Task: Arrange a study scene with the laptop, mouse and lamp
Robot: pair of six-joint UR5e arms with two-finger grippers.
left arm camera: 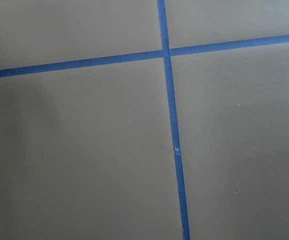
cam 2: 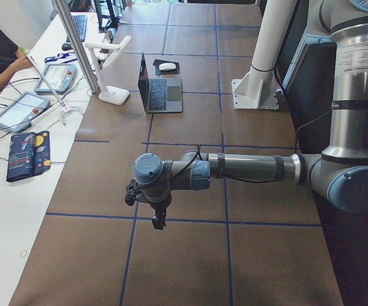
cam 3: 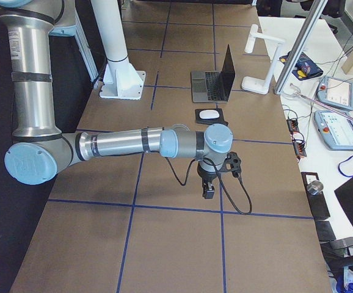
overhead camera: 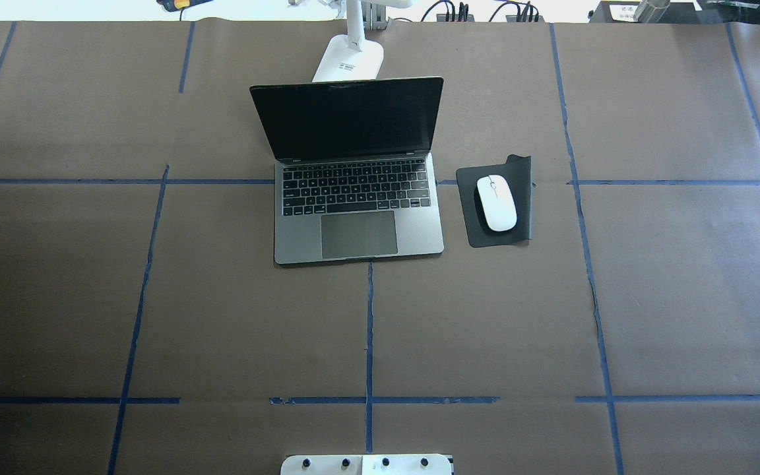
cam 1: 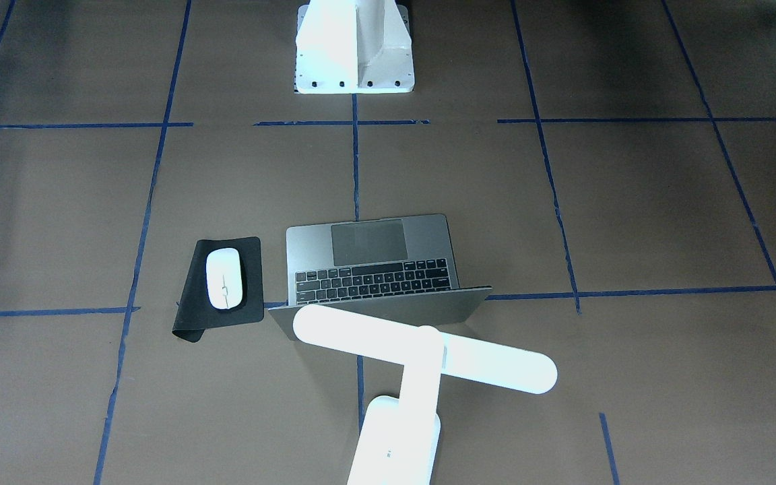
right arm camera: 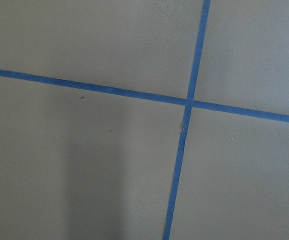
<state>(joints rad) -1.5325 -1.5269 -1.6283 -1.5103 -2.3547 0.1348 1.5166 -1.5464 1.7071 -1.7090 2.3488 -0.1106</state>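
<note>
The laptop point(overhead camera: 359, 218) stands open at the table's middle, screen dark, keyboard toward the robot. The mouse point(overhead camera: 496, 202) lies on a black mat point(overhead camera: 524, 198) just to the laptop's right in the overhead view. The lamp point(cam 1: 496, 364) stands behind the laptop's lid, its bar head over the lid's top edge. My left gripper point(cam 2: 160, 220) hangs over bare paper far from these things, seen only from the side; I cannot tell if it is open or shut. My right gripper point(cam 3: 208, 191) hangs likewise at the other end, beyond the mat; its state cannot be told. Both wrist views show only brown paper and blue tape.
The white bolted pedestal point(cam 1: 354, 54) stands at the robot's side of the table. Blue tape lines cross the brown paper. A side bench with teach pendants point(cam 2: 18, 111) and an aluminium post point(cam 2: 76, 44) runs along the far edge behind the lamp.
</note>
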